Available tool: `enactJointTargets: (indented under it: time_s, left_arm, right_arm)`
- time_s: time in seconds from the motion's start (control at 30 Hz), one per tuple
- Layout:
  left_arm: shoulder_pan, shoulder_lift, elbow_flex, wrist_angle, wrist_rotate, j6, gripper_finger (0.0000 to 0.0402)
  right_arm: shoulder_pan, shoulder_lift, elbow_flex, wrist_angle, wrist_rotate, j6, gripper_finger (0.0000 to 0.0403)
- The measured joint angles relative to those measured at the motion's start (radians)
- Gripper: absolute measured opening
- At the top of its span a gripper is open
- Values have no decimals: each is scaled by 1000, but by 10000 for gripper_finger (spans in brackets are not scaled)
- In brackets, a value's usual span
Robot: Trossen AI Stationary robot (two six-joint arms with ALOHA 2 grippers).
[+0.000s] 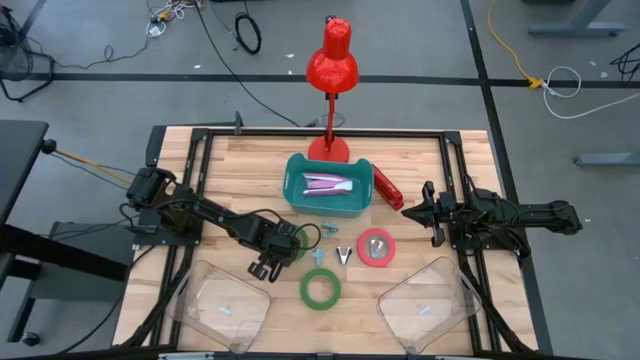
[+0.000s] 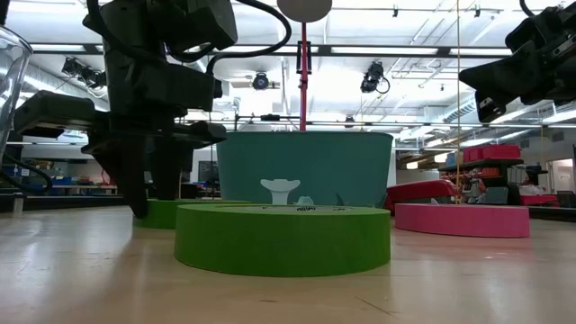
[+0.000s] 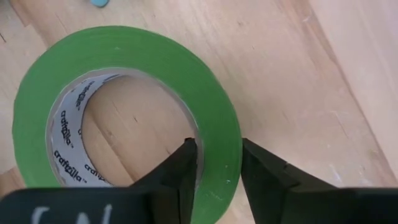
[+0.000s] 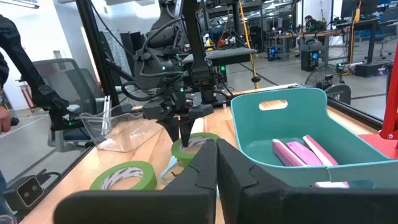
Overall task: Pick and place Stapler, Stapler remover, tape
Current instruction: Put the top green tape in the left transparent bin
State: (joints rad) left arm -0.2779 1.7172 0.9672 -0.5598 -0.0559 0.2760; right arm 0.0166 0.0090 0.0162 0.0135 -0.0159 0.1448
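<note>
My left gripper (image 1: 278,248) points down at a green tape roll (image 1: 296,243) that lies flat on the table in front of the teal bin (image 1: 328,185). It is closing on that roll's wall (image 3: 219,152). A second green roll (image 1: 320,288) lies nearer the front edge. The red-pink roll (image 1: 376,247) lies to its right. A small stapler remover (image 1: 343,255) lies between them. The red stapler (image 1: 388,188) lies beside the bin's right wall. My right gripper (image 1: 425,212) is shut and empty, above the table's right side. My left gripper has one finger (image 3: 185,167) inside the green roll's hole and the other (image 3: 261,174) outside. The roll's wall (image 3: 217,134) is between them. The fingers come from above, pointing down. The roll lies flat on the table (image 2: 166,213).
Two clear plastic containers (image 1: 225,300) (image 1: 425,300) stand at the front left and front right. A red desk lamp (image 1: 330,60) stands behind the bin, which holds pink items (image 4: 298,152). A small teal piece (image 1: 318,257) lies near the remover. A person's arm (image 4: 25,68) shows beyond the table.
</note>
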Motion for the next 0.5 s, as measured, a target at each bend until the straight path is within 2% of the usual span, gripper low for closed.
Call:
enactJointTargets:
  time_s: [0.3,0.5]
  left_arm:
    - [0,-4,2,-22,0,-2,106]
    - [-1,-4,46,-106,1,-3,107]
  right_arm:
    - [0,0,0,0,0,0,6]
    - [0,0,0,0,0,0,6]
